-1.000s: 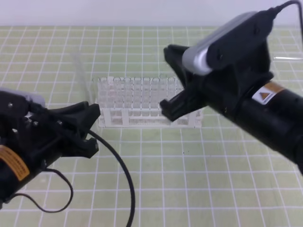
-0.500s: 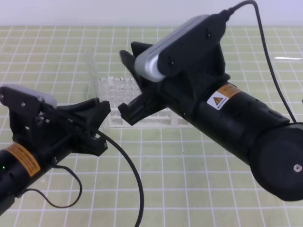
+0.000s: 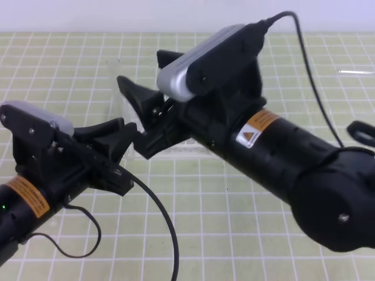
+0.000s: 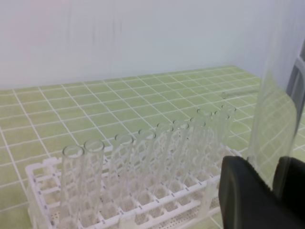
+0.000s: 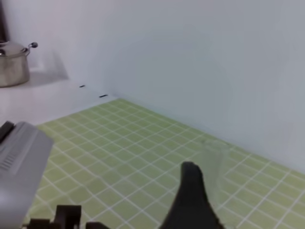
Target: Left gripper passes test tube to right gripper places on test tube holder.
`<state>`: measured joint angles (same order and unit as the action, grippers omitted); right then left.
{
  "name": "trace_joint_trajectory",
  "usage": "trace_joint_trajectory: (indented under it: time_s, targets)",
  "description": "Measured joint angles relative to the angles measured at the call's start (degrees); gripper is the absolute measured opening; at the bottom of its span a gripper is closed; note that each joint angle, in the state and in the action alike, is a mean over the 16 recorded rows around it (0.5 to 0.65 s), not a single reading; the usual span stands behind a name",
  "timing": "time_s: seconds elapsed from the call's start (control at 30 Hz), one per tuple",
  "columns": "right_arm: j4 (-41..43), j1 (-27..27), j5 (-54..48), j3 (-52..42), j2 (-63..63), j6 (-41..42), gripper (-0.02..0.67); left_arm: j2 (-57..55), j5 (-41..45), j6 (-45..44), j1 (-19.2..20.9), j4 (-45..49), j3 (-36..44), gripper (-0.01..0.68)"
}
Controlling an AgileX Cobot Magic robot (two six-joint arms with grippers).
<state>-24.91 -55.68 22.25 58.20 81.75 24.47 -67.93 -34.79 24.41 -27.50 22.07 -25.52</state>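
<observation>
**Both grippers meet at the upright tube, in front of the rack**

The left gripper (image 3: 120, 146) sits at the near left of the green grid mat (image 3: 246, 234), its black fingers clamped on the lower part of the test tube (image 4: 276, 109). In the left wrist view the clear tube stands nearly upright between the two dark finger pads (image 4: 248, 195), rising out of the top of the frame. From above, the tube is only a faint glassy streak (image 3: 121, 88) above the left fingers.

The right gripper (image 3: 143, 114) reaches across from the right, its grey-capped wrist and yellow warning sticker (image 3: 253, 130) over the middle of the mat. Its fingers are spread apart, one above and one below, on either side of the tube's line just beside the left gripper's tips. I cannot tell whether they touch the glass.

The test tube holder (image 4: 119, 205) lies just beyond the grippers, mostly hidden under the right arm in the high view. The left wrist view shows it as a white lattice with a row of clear tubes (image 4: 152, 162) standing in it.

A thick black cable (image 3: 158, 216) curls toward the near edge from the left gripper. A steel pot (image 5: 13, 64) stands on a white surface at the far left in the right wrist view.
</observation>
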Motion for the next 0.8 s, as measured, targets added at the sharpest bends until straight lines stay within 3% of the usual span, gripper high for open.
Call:
trace_joint_trajectory:
  time_s: [0.47,0.8]
  targets:
    - [10.8,0.0,4.8,0.7,3.8,-12.2,0.458,0.1,-0.7,-0.7,0.0,0.0,0.0,0.004]
    - [13.4,0.0,5.5,3.4,7.3,-14.8,0.458,0.0,-0.8,-0.8,0.0,0.0,0.0,0.017]
